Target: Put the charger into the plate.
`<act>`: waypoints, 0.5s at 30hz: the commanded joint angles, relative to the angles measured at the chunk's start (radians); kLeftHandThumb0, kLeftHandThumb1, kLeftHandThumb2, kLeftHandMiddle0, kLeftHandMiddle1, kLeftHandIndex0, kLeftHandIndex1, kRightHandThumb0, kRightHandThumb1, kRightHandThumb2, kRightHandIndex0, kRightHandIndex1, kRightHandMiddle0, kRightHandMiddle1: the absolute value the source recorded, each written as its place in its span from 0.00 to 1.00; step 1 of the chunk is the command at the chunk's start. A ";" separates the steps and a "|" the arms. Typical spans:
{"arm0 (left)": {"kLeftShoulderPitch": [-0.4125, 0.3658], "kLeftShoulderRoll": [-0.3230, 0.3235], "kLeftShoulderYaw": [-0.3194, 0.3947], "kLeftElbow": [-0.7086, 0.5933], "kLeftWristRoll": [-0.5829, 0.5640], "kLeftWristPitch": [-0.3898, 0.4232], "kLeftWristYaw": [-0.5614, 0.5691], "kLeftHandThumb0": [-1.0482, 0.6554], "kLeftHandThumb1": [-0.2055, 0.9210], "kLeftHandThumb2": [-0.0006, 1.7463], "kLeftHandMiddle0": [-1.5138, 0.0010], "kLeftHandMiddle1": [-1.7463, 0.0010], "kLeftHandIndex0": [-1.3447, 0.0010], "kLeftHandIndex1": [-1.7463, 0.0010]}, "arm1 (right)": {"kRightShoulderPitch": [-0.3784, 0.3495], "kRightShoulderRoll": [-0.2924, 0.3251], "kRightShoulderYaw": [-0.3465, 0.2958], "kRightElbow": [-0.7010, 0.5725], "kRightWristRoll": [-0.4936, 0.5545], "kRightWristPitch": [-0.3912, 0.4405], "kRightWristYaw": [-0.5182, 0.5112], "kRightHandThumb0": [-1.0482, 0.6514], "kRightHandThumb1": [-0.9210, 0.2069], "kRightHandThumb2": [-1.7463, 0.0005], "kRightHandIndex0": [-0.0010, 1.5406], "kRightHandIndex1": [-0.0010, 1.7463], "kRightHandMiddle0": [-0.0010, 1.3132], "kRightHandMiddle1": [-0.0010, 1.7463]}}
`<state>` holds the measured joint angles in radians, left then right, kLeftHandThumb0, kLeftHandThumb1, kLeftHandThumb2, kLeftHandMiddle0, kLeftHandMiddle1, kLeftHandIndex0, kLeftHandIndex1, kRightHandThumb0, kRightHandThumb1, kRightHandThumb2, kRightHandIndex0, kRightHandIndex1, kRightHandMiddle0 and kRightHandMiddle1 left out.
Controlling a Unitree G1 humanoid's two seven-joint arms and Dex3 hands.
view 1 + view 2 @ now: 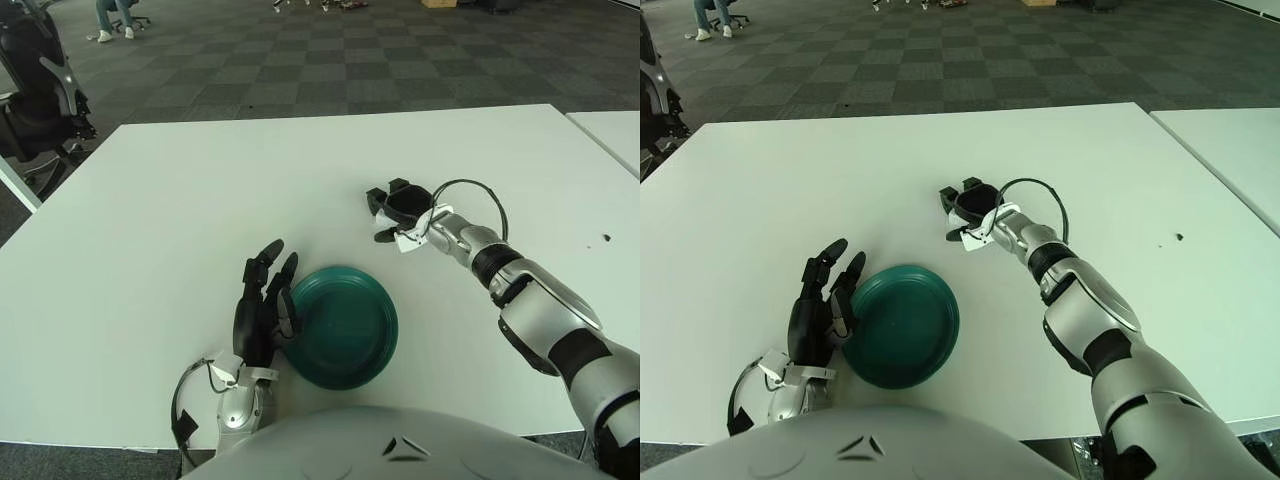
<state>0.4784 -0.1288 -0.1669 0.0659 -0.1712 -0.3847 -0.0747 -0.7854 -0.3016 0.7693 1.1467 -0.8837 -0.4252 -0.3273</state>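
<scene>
The right hand (pixel 398 212) curled around a white charger (pixel 381 218) beyond the green plate (pixel 345 325); the left hand (pixel 262 305) stood open-fingered beside the plate's left rim.

Not seeing any readable text, labels, brands or nos. anywhere, tbh. Nothing's showing on the green plate (pixel 345 325), nothing on the white table (pixel 200 190), and the robot's arms/hands aren't carrying any legible markings either.
</scene>
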 commanded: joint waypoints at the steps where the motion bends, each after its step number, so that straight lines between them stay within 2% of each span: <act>1: -0.037 -0.044 0.008 0.114 -0.017 0.027 -0.001 0.04 1.00 0.53 0.62 0.99 0.91 0.48 | 0.044 -0.003 0.002 0.042 -0.004 -0.018 -0.029 0.19 0.00 0.62 0.50 1.00 0.32 1.00; 7: -0.042 -0.042 0.011 0.123 -0.016 0.022 -0.003 0.05 1.00 0.53 0.61 0.99 0.92 0.49 | 0.037 -0.017 -0.004 0.062 0.001 -0.046 -0.078 0.18 0.00 0.62 0.51 1.00 0.36 1.00; 9: -0.043 -0.042 0.012 0.123 -0.018 0.025 -0.004 0.05 1.00 0.53 0.61 0.99 0.92 0.49 | 0.026 -0.037 -0.013 0.046 0.009 -0.065 -0.059 0.18 0.00 0.61 0.51 1.00 0.37 1.00; 15: -0.046 -0.042 0.013 0.125 -0.018 0.028 -0.005 0.05 1.00 0.53 0.62 0.99 0.92 0.49 | 0.023 -0.037 -0.017 0.046 0.007 -0.064 -0.053 0.16 0.00 0.60 0.51 1.00 0.38 1.00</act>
<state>0.4782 -0.1287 -0.1635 0.0670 -0.1715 -0.3851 -0.0762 -0.7743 -0.3347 0.7532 1.1789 -0.8764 -0.4899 -0.4050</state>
